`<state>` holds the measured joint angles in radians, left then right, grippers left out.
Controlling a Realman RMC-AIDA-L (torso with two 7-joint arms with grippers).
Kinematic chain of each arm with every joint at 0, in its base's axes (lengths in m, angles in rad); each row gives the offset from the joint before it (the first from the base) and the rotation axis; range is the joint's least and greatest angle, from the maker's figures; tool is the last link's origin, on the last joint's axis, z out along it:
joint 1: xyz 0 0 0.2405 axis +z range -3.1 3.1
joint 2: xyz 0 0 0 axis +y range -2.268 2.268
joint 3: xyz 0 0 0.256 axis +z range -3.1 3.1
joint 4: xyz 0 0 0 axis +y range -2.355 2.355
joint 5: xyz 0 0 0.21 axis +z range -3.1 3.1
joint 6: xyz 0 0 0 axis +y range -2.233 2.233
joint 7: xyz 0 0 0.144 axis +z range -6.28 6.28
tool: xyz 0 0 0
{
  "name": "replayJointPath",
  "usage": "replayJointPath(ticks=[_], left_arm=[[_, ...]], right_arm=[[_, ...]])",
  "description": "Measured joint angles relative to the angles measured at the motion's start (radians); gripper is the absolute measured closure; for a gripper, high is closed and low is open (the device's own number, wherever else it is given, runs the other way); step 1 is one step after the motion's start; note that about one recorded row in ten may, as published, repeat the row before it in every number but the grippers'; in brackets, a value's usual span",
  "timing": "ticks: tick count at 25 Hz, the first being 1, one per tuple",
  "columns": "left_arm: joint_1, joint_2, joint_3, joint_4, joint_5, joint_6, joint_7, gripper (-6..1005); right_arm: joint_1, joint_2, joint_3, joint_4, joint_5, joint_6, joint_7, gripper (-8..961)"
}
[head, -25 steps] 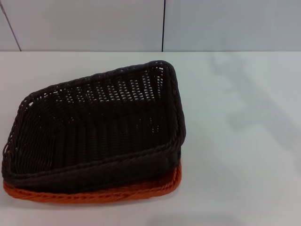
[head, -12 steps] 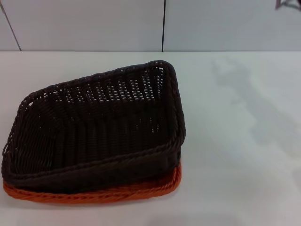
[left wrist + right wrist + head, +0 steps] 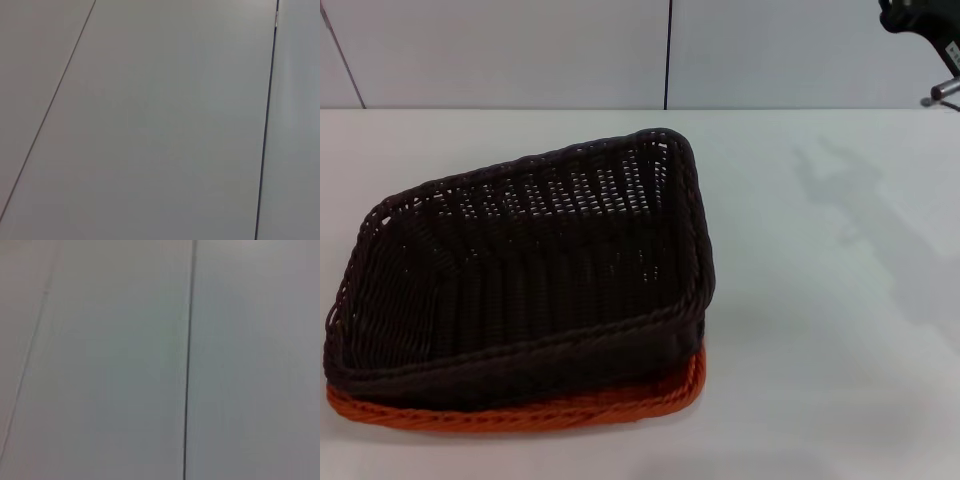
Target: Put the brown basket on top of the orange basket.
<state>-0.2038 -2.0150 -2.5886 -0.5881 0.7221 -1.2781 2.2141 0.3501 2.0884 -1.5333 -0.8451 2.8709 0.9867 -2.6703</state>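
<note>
Nearest the robot, on the left half of the white table (image 3: 820, 380), the orange basket (image 3: 650, 400) sits flat; only its braided rim shows, as a strip along the near edge and around the near right corner. The brown basket (image 3: 520, 270) is nested on top of it, touching, covering almost all of it. Brown basket is not seated level: its right end rides higher than the left, so the rim slopes up toward the far right corner, and it looks rotated a little against the orange one below. Openwork far wall of the brown basket is visible, inside is bare weave. Right half of the table carries only a soft arm shadow. Beyond the table edge, a pale panelled wall (image 3: 520, 50) with a dark vertical seam. Right gripper (image 3: 925, 35) is up in the far right corner of the head view, well apart from both baskets, raised above the table, mostly cut off by the frame, so can't tell if its fingers are spread or closed. Left gripper doesn't show in any view. Both wrist views show just plain pale panels with thin seams.
</note>
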Motion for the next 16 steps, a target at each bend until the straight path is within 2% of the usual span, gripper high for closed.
replayJointPath(ticks=[3,7,12,16], left_arm=[[-0.001,0.002,0.003,0.001,0.002,0.005,-0.002,202],[0.0,0.002,0.003,0.003,0.015,0.011,-0.006,202],[0.002,-0.006,-0.006,0.004,0.015,0.011,-0.008,202],[0.002,-0.013,-0.007,0.004,0.015,0.011,-0.009,202]], right_arm=[[-0.021,-0.012,-0.021,-0.024,-0.051,-0.023,0.03,562],[-0.04,-0.008,-0.012,-0.05,-0.101,-0.033,0.029,562],[-0.041,-0.007,0.011,-0.006,-0.015,0.048,-0.004,356],[-0.038,-0.006,0.039,0.009,-0.015,0.043,-0.003,356]])
